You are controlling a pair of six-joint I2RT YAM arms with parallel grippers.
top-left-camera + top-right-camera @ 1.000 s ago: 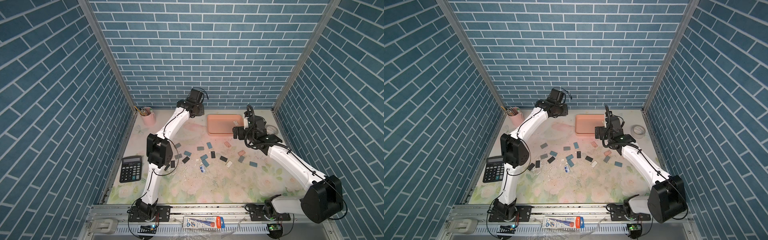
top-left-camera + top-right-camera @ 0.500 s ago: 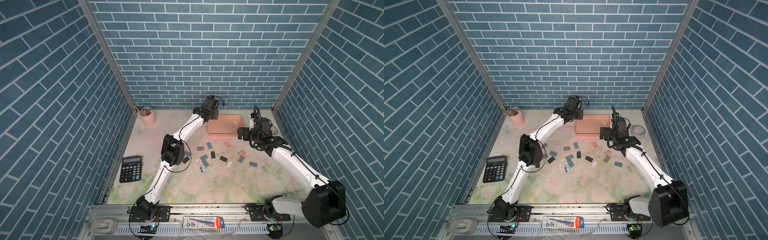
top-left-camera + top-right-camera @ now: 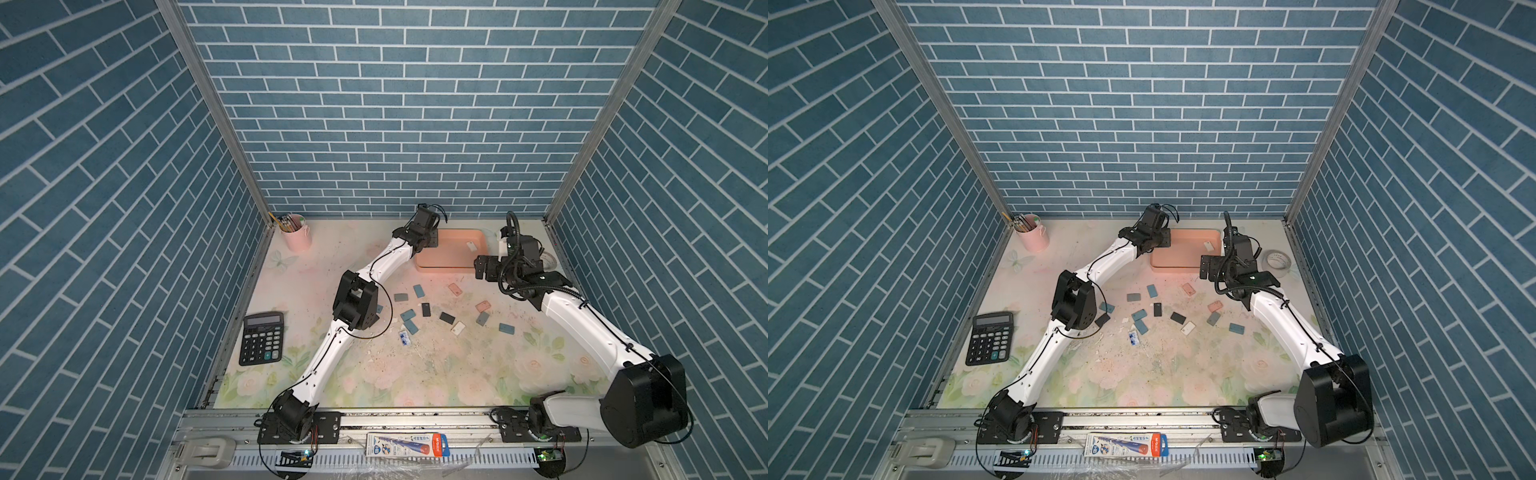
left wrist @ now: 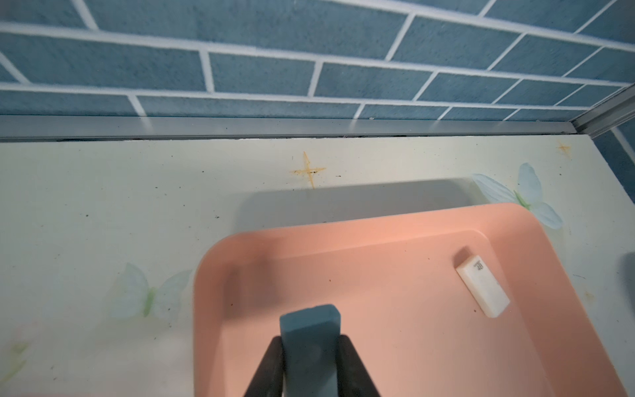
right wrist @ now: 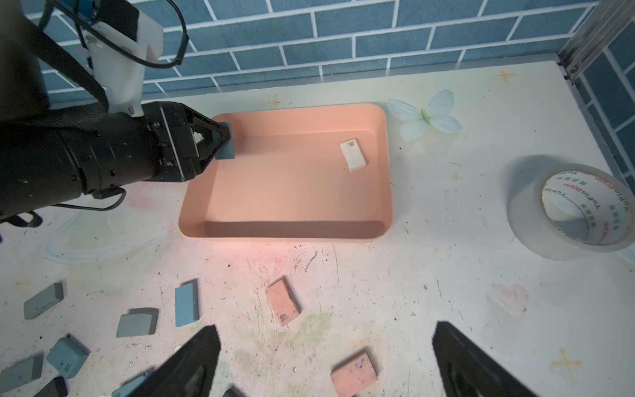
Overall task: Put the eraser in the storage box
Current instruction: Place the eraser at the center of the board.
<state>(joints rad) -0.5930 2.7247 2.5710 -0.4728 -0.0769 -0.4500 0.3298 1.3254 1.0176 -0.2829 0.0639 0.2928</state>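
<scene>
Loose erasers (image 3: 448, 318) lie scattered mid-table, and the right gripper (image 5: 324, 335) hangs above their far edge with its jaws spread wide. Just beyond, the salmon-pink storage box (image 5: 285, 237) sits close to the far wall. The left gripper (image 5: 221, 141) is clamped on a blue-grey eraser (image 4: 310, 326), holding it over the box's left end. A white eraser (image 5: 353, 155) lies inside toward the right.
</scene>
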